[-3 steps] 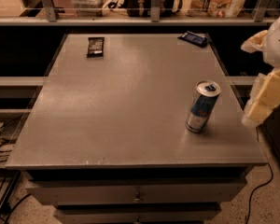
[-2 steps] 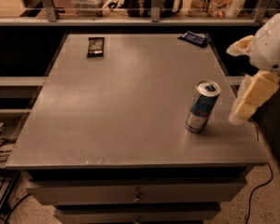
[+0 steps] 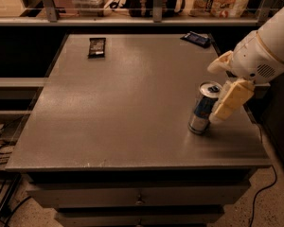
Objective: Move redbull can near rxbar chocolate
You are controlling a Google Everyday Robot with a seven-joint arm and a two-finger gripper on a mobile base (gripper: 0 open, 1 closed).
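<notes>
Hovering by the table's right edge, the gripper [image 3: 226, 82] is spread just beside the redbull can [image 3: 203, 109], which stands near the front-right corner. The rxbar chocolate [image 3: 96, 47] lies near the far-left corner, so grasping and carrying both seem left to do.

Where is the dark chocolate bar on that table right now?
In the camera view the rxbar chocolate lies flat near the table's far left corner, far from the redbull can and the gripper beside it at the right edge.
</notes>
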